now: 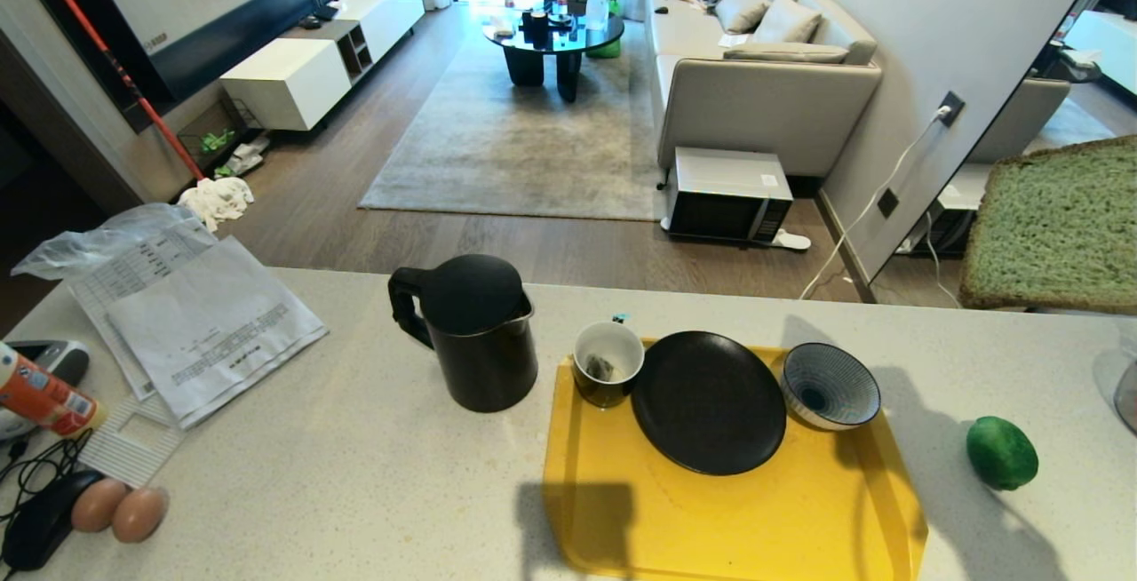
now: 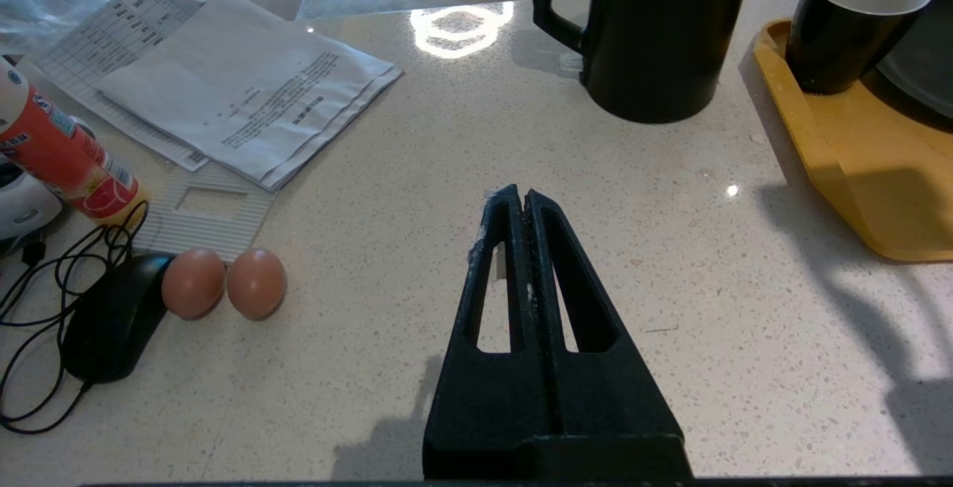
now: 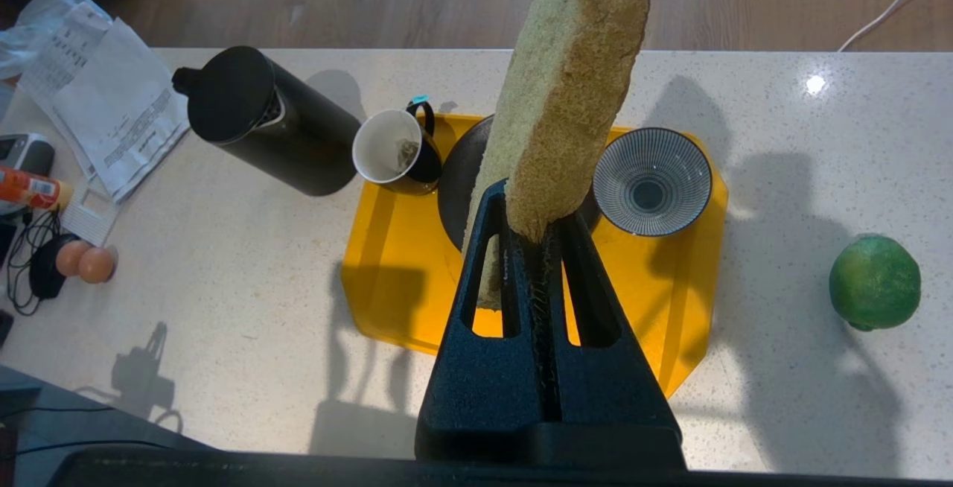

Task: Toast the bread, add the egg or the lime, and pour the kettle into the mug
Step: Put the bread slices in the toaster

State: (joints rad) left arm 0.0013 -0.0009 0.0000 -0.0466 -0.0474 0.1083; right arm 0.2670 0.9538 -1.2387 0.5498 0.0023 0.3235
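Both grippers are matte black, with a faintly grainy surface. The left gripper [image 2: 520, 200] has two long fingers [image 2: 497, 263] that taper from a broad, blocky base to narrow tips, each pierced by a long slot with rounded corners, and pale scuffs and whitish specks mark its tips and inner edges. The right gripper [image 3: 530, 230] has the same wedge shape and slotted fingers [image 3: 488, 249], and fine ribbing lines their inner faces.
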